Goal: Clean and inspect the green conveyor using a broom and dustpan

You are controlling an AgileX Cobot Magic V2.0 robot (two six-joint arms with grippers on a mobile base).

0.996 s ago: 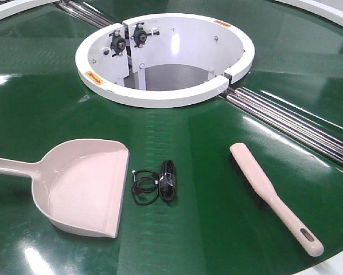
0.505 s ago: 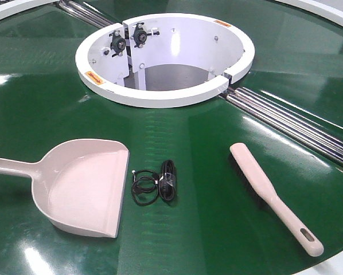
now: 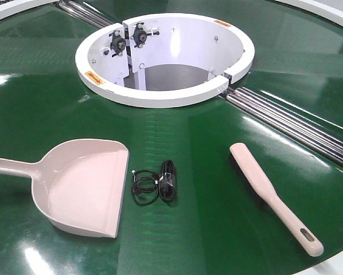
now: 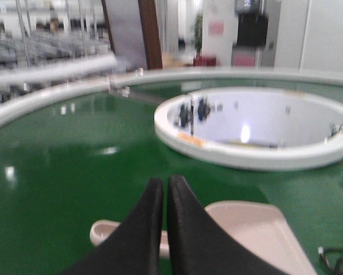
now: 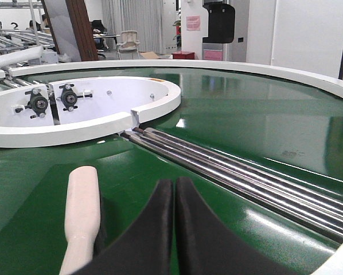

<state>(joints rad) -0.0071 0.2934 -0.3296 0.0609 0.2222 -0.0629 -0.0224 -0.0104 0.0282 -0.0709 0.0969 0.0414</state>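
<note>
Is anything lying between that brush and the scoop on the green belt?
Yes. A small black coiled cable lies on the green conveyor between the broom and the dustpan, closer to the dustpan's open edge, touching neither.

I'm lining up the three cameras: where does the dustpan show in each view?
Front view: the dustpan lies lower left on the green conveyor, with its handle running off the left edge.
Left wrist view: the dustpan is at the bottom, centre to right, partly hidden behind the left gripper.
Right wrist view: not in it; only the broom shows.
Shared landmark: the white ring housing.
</note>
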